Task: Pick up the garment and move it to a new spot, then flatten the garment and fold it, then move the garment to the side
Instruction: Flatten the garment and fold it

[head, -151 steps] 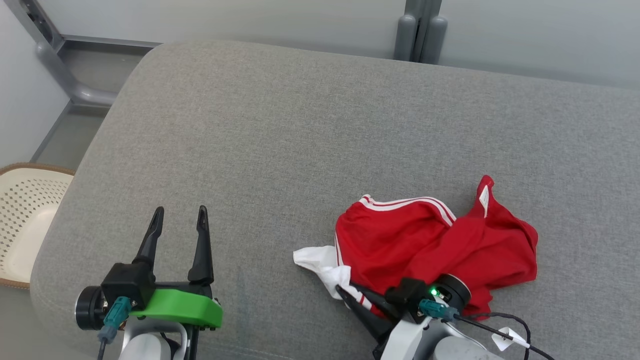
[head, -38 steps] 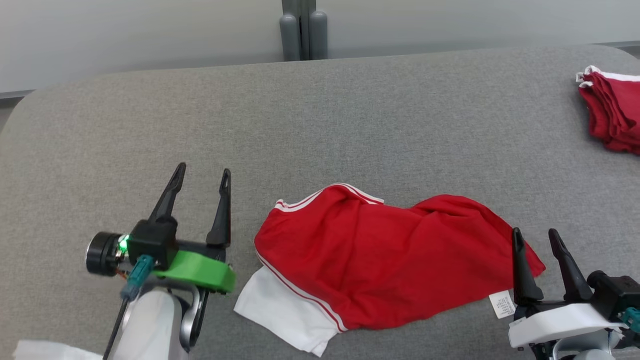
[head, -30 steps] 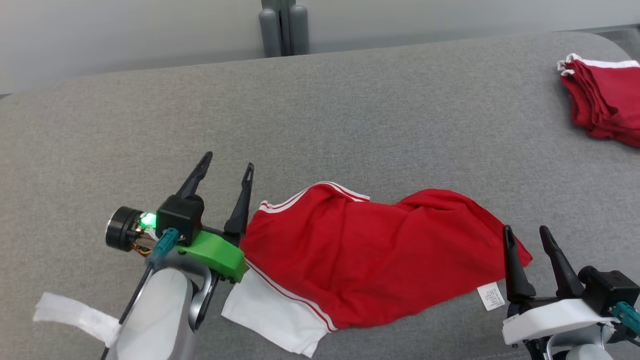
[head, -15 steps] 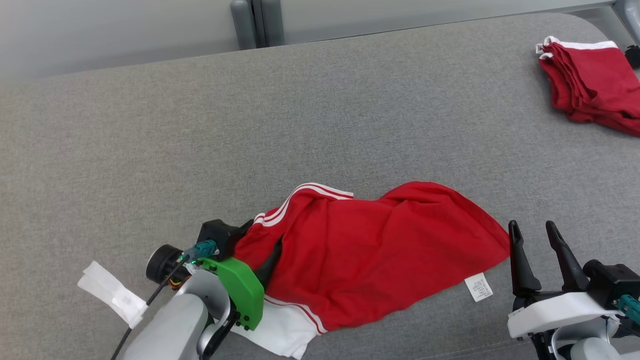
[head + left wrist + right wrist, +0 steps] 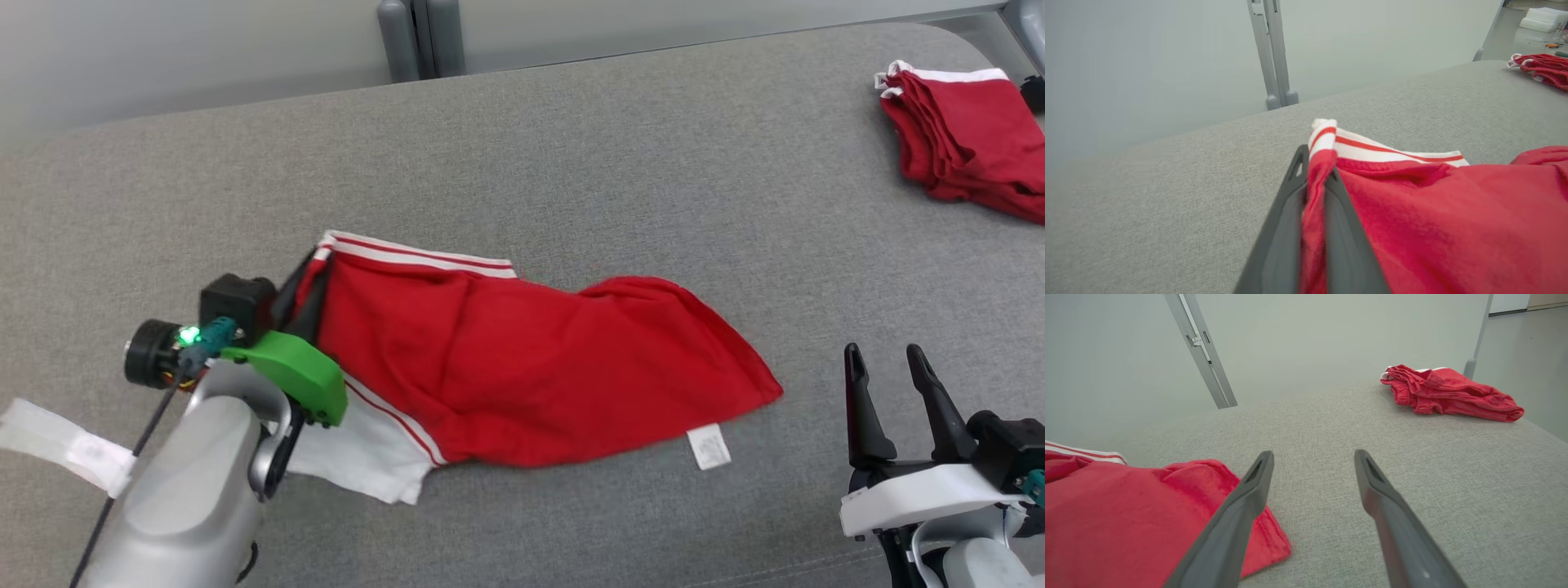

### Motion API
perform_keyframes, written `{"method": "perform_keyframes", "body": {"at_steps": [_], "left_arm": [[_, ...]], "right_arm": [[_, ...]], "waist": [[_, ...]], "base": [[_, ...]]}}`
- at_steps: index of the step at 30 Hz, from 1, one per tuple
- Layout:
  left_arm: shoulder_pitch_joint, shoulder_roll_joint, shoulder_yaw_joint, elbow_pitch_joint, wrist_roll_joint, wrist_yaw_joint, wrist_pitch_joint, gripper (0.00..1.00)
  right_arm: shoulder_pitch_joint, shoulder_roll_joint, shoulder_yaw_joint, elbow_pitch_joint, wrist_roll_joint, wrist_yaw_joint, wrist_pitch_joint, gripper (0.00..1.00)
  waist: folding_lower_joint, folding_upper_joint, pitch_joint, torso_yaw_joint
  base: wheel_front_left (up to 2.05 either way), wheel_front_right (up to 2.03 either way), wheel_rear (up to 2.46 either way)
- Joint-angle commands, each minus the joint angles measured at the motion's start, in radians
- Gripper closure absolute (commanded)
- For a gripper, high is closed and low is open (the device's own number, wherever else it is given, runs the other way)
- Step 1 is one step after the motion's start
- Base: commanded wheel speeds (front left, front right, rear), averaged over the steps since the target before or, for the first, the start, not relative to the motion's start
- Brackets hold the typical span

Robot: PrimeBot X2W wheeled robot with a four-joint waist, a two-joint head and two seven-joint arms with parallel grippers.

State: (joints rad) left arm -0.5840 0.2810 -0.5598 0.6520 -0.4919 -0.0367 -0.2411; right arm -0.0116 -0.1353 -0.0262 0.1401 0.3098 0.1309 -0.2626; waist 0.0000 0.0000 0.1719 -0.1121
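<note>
A red garment (image 5: 522, 367) with white-striped trim and a white panel lies spread across the grey padded table (image 5: 571, 163). My left gripper (image 5: 298, 286) is shut on the garment's striped corner at its left end; in the left wrist view the red cloth (image 5: 1412, 228) is pinched between the two dark fingers (image 5: 1286, 228). My right gripper (image 5: 886, 359) stands open at the lower right, just right of the garment's other end. In the right wrist view the garment's edge (image 5: 1147, 518) lies beside the open fingers (image 5: 1249, 506), apart from them.
A pile of folded red garments (image 5: 963, 139) sits at the table's far right corner, also in the right wrist view (image 5: 1449, 394). A grey post (image 5: 412, 37) rises behind the table's back edge. A white tag (image 5: 709, 447) hangs off the garment's front edge.
My left gripper closed on the garment's striped corner and pulled it left and away, stretching the cloth out. The right gripper opened and moved aside.
</note>
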Motion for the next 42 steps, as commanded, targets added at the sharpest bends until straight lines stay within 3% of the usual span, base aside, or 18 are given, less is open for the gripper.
{"method": "perform_keyframes", "body": {"at_steps": [1,7,8,9,26,42], "left_arm": [[-0.017,0.013,0.016,0.009,-0.002,0.013,-0.01,1.0],[-0.019,0.024,0.08,0.028,0.012,0.041,-0.024,1.0],[-0.01,0.025,0.088,0.026,0.022,0.048,-0.024,0.64],[-0.005,0.026,0.096,0.017,0.035,0.053,-0.024,0.0],[0.279,-0.059,0.349,-0.281,0.177,0.065,-0.024,0.0],[0.558,-0.136,0.515,-0.499,0.29,-0.031,-0.024,0.0]], "right_arm": [[-0.013,-0.001,-0.004,-0.004,-0.006,0.0,-0.003,0.0],[-0.018,0.006,-0.005,-0.001,-0.014,0.0,-0.003,0.0],[-0.018,0.008,-0.002,0.003,-0.015,0.0,-0.003,0.0],[-0.018,0.009,0.001,0.005,-0.015,0.0,-0.003,0.0],[-0.003,-0.001,0.031,0.013,-0.016,0.0,-0.003,0.0],[0.033,-0.024,0.065,-0.01,-0.027,0.0,-0.003,0.0]], "waist": [[0.0,0.0,-0.001,-0.001],[0.0,0.0,-0.002,-0.004],[0.0,0.0,-0.003,-0.004],[0.0,0.0,-0.003,-0.003],[0.0,0.0,-0.09,0.075],[0.0,0.0,-0.153,0.146]], "base": [[0.0,0.0,0.0],[0.0,0.0,0.0],[0.0,0.0,0.0],[0.0,0.0,0.0],[0.0,0.0,0.0],[0.0,0.0,0.0]]}}
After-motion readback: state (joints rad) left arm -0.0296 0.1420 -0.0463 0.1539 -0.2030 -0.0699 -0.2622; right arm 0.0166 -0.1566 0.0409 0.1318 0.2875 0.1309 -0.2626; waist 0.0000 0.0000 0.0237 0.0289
